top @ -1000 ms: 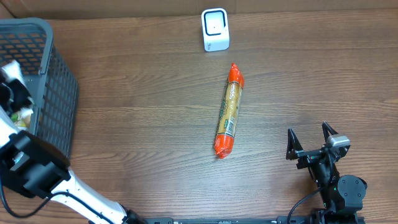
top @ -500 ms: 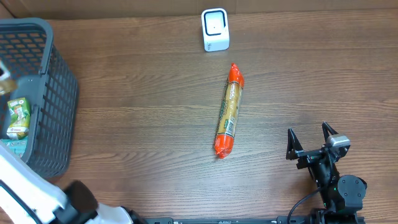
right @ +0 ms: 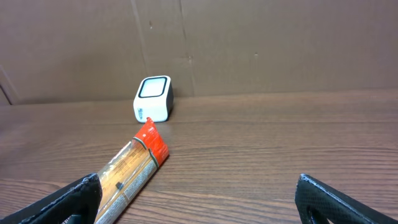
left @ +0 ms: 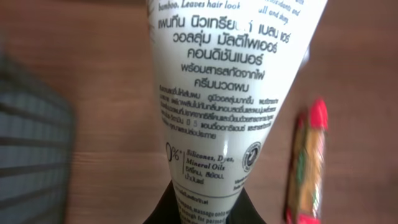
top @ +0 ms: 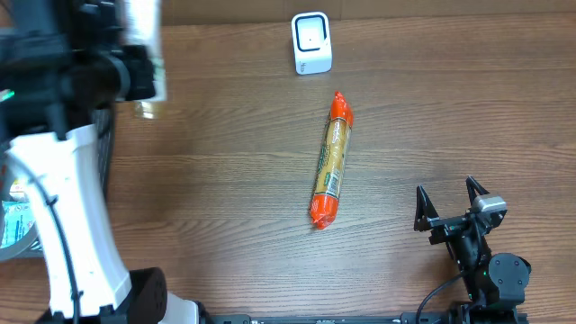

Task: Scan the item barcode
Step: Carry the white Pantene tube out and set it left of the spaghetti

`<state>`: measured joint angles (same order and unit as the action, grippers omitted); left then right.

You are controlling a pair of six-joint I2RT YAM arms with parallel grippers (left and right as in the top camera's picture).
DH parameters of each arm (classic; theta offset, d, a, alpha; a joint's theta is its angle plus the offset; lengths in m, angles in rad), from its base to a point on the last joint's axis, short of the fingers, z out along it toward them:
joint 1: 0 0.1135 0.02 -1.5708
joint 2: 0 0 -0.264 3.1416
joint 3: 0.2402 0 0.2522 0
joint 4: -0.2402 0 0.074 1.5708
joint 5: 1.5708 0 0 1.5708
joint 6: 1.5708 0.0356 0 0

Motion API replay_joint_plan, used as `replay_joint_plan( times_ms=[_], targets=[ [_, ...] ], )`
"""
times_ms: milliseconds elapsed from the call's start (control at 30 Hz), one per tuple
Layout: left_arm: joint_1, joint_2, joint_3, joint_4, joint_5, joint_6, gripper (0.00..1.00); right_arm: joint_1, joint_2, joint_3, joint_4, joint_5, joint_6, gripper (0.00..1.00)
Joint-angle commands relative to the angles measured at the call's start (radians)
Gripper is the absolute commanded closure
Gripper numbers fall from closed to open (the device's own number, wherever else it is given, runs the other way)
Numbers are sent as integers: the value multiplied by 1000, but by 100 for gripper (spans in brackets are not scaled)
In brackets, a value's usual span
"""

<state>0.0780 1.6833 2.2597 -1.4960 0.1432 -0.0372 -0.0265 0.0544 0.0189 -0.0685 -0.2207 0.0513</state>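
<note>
Tube [left: 230, 93] of hair conditioner, pinched at its narrow end by left pincer [left: 208, 208], closed hard on it with nothing else in the grip. Held that way, presumably, to leave most of the white body free beyond the grip, ready for turning toward a reader. Printed side toward the wrist camera: lines of small script, a few round marks, no barcode to be found on the part in view. Likely on the far side or under the grip, cannot tell which.

From overhead, seen aloft over the left end of the bench [top: 225, 189], blurred, just beside the basket [left: 31, 143], well apart from everything else on the wood. High enough to pass the basket rim; judged to be the carry toward the scan.

Further out, near the middle of the bench: long sausage stick [top: 330, 160] with orange ends, lying flat, roughly pointing at the scanner [top: 311, 42]. That small white box upright at the far edge, window turned toward the arms, within reach of either one.

Right pincer [top: 445, 193] parked low at the near right corner, spread fully wide, holding nothing, out of the carrying path. From its own view, a straight look along the sausage stick to the scanner.

Next needed, by judgement: swing across, find the barcode side, face it squarely to the window without fouling the sausage stick.
</note>
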Motion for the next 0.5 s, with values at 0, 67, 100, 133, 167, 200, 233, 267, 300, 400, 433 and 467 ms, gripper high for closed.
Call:
replay_joint_plan(
  times_ms=[0,67,100,133,167,200,233,267,300,400,433,467],
  targets=[
    [-95,30,-105,11,-2,-35,96,-1,-8,-11,6,7,-2,0],
    [-140,43,-183,26,22,-42,96,-1,-8,-11,6,7,-2,0],
    [-161,50,-228,40,35,-46,96,-1,-8,-11,6,7,-2,0],
    [-184,54,-283,63,43,-47,96,-1,-8,-11,6,7,-2,0],
    [-206,56,-339,92,47,-58,96,-1,-8,-11,6,7,-2,0],
    [-226,58,-400,129,52,-68,96,-1,-8,-11,6,7,-2,0],
    [-242,58,-454,166,60,-77,95,-1,-8,-11,6,7,-2,0],
    [-254,58,-496,196,69,-84,96,-1,-8,-11,6,7,-2,0],
    [-269,58,-553,239,80,-95,96,-1,-8,-11,6,7,-2,0],
    [-311,58,-714,374,110,-118,96,-1,-8,-11,6,7,-2,0],
    [-323,58,-758,416,114,-119,96,-1,-8,-11,6,7,-2,0],
    [-335,58,-804,462,113,-121,96,-1,-8,-11,6,7,-2,0]
  ],
)
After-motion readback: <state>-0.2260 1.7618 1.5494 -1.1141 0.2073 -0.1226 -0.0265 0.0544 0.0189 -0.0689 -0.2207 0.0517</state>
